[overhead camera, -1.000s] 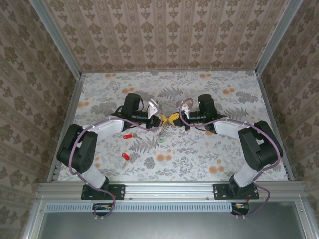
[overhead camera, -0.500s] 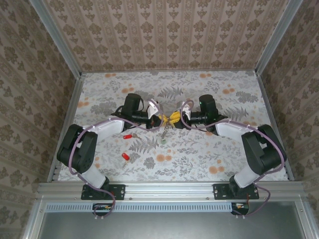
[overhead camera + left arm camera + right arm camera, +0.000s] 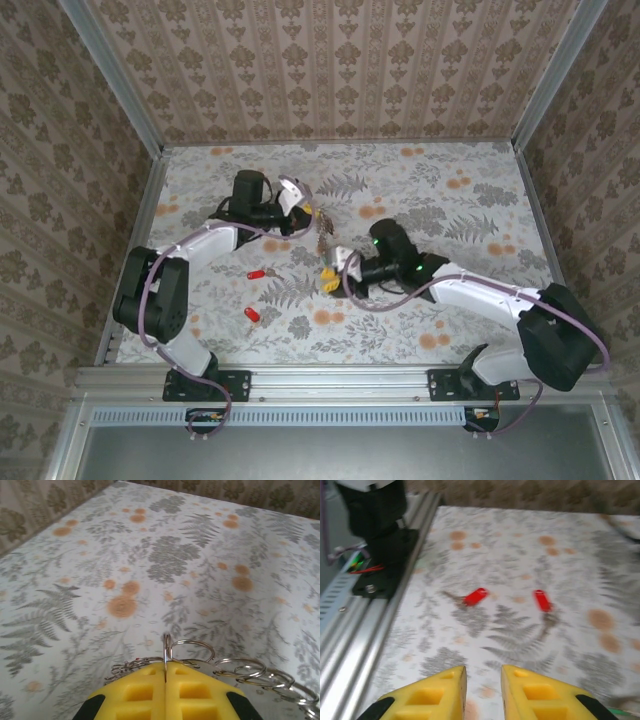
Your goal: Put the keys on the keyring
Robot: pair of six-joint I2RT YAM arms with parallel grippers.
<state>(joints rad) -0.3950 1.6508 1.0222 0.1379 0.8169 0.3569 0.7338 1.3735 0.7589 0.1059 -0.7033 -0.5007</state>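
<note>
Facing two keys across the patterned table [image 3: 450, 210], the right gripper [image 3: 483, 680] holds its yellow fingers a narrow gap apart with nothing between them; both keys lie ahead of the fingertips and well apart from them, on the side toward the left arm's base; the first red key [image 3: 476, 596] sits left of the fingers' line, its long axis slanted, the plastic head up to the right and the thin metal blade trailing down to the left; the second red key [image 3: 542, 600] sits right of that line, its long axis running roughly toward the gripper, head far and what looks like the blade near, though the right wrist view is blurred; each key is about as long as a finger and lies flat on the table; the left gripper [image 3: 165, 672] is pinched shut on the keyring [image 3: 235, 667], gripping one thin ring edge-on between its pads, so the right arm is the free one for a pick; the keyring is a string of thin, pale metal rings linked like a chain, trailing off to the right of the left fingers and held up over the far middle of the table; to my eye the next move needs the right fingers carried forward over one key and set across its narrow width, since a flat, small key leaves little to catch.
</note>
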